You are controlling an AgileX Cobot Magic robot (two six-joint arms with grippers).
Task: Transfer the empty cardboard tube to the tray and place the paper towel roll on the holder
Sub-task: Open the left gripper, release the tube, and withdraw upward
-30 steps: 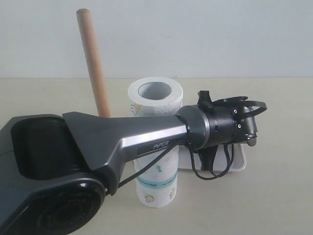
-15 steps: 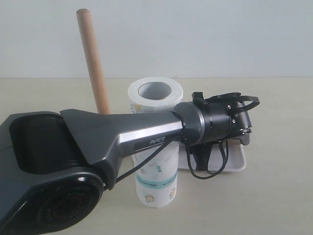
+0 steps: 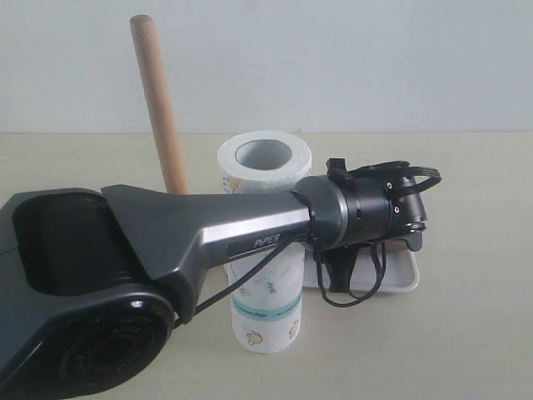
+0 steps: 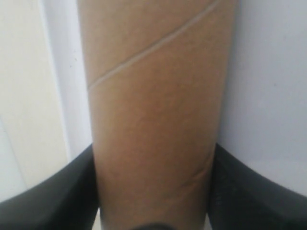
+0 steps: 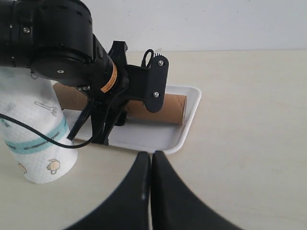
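Left gripper (image 4: 151, 194): dark jaws set partway apart and pinching the empty cardboard tube (image 4: 153, 110) from both sides, pads touching the brown wall below a spiral seam. Tube lying on its side, lengthwise inside the tray (image 5: 144, 136), one open end near the tray's right rim; whether resting on the tray floor or held just clear of it, not possible to tell. Tray flat on the table (image 3: 466, 333), right of centre, just beside the paper towel roll (image 3: 266, 312). Roll upright on the table at centre, hollow core facing up, teal band low on its side, not on any pole. Holder (image 3: 158, 108): bare wooden pole rising at far left behind the roll; base hidden by the arm. Right gripper (image 5: 151, 160): fingers pressed together, nothing between them, hovering over the near table short of the tray. Progress, judged: first half nearly complete, with only release of the tube and withdrawal outstanding; second half not begun, with the roll to be lifted and threaded down over the pole. Left arm pose: forearm about level, stretched from near left across the front of the roll, wrist over the tray, cable looped beneath.
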